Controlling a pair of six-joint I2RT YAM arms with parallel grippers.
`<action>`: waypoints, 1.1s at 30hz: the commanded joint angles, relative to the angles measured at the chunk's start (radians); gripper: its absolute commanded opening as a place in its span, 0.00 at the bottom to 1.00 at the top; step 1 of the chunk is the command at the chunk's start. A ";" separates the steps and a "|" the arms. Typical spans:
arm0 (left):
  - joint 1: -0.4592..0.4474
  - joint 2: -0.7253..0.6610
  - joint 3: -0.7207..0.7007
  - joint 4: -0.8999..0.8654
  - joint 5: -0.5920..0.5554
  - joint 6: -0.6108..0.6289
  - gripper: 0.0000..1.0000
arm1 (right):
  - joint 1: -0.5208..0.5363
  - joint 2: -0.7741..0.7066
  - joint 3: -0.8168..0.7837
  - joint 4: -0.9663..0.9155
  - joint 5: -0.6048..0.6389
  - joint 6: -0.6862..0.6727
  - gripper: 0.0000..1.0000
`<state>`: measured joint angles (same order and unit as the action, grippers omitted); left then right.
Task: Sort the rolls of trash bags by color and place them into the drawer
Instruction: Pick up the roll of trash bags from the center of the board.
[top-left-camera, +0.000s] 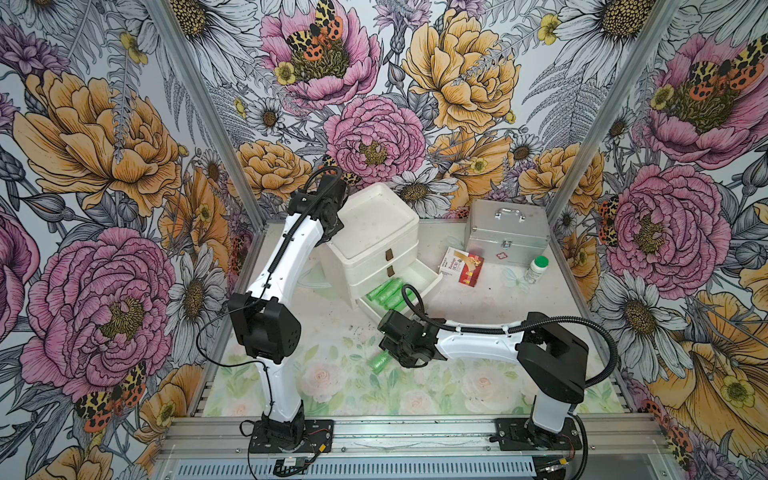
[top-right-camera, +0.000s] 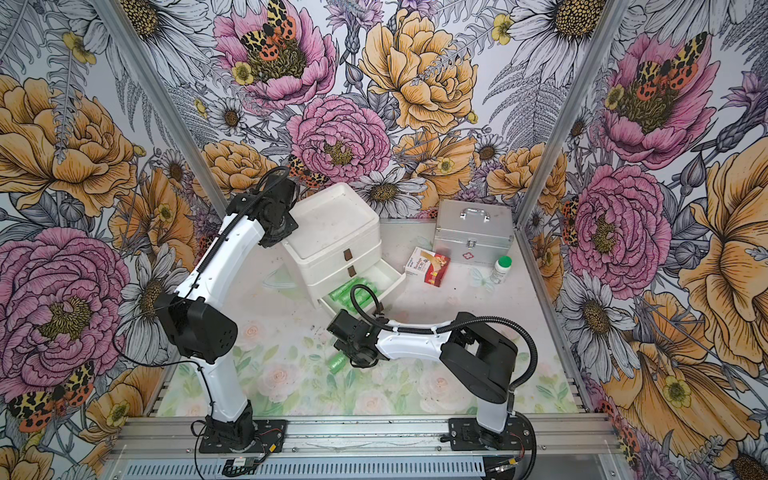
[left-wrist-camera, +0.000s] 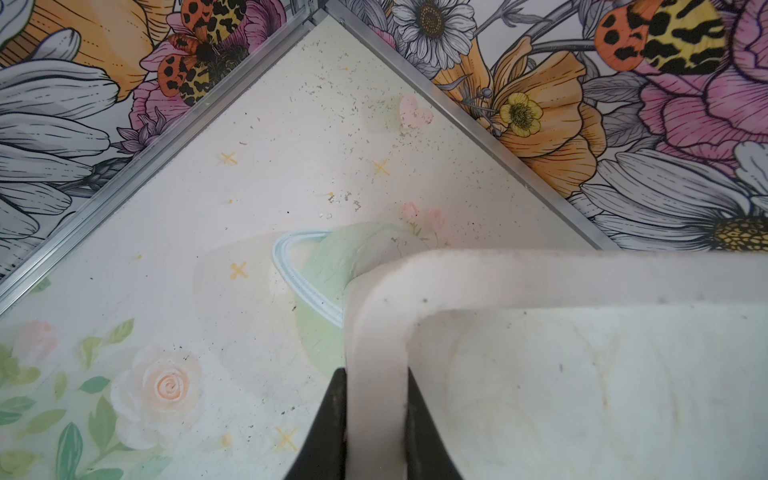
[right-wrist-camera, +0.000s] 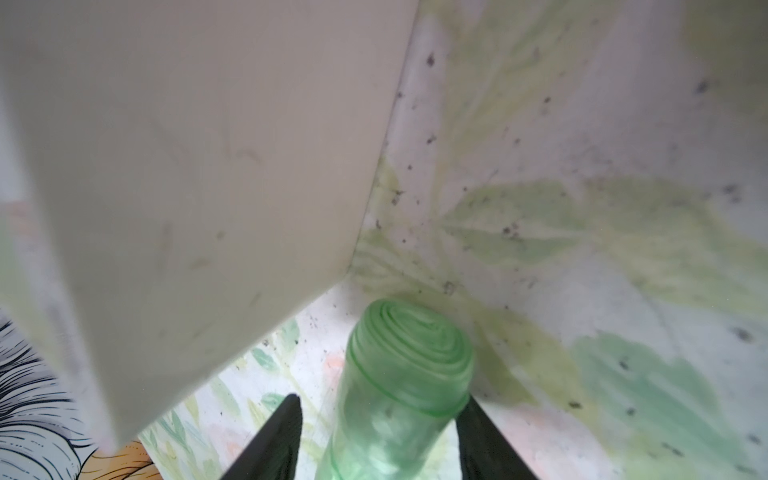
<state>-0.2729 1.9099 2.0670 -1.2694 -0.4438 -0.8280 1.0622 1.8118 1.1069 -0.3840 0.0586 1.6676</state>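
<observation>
R claw (right-wrist-camera: 380, 399) is spread round a green roll (right-wrist-camera: 407, 365): one finger against it, the other w/ a gap. Roll lies lengthwise btwn the fingers, tip sticking out over the mat (top-left-camera: 332, 386), just in front of the drawer unit (top-left-camera: 374, 232). More green rolls (top-left-camera: 384, 291) lie in its open lowest drawer (top-left-camera: 422, 276). L claw (left-wrist-camera: 376, 370) pinches the unit's top rim.

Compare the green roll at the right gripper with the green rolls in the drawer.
The lone roll is outside, over the floral mat; the drawer rolls lie inside the open bottom drawer. The lone roll sits between the right gripper's fingers; no gripper is at the drawer rolls. It is single; they lie side by side. All are light green cylinders.
</observation>
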 joint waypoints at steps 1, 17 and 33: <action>-0.004 0.057 -0.074 -0.150 0.224 -0.022 0.00 | 0.005 0.028 0.035 -0.001 -0.003 0.000 0.60; -0.005 0.056 -0.076 -0.148 0.226 -0.023 0.00 | 0.019 0.110 0.051 -0.002 -0.097 0.003 0.45; 0.009 0.049 -0.074 -0.148 0.228 -0.014 0.00 | 0.017 -0.038 0.113 -0.032 -0.125 -0.285 0.16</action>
<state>-0.2684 1.9049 2.0605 -1.2625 -0.4362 -0.8257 1.0767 1.8568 1.1660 -0.4061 -0.0406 1.5257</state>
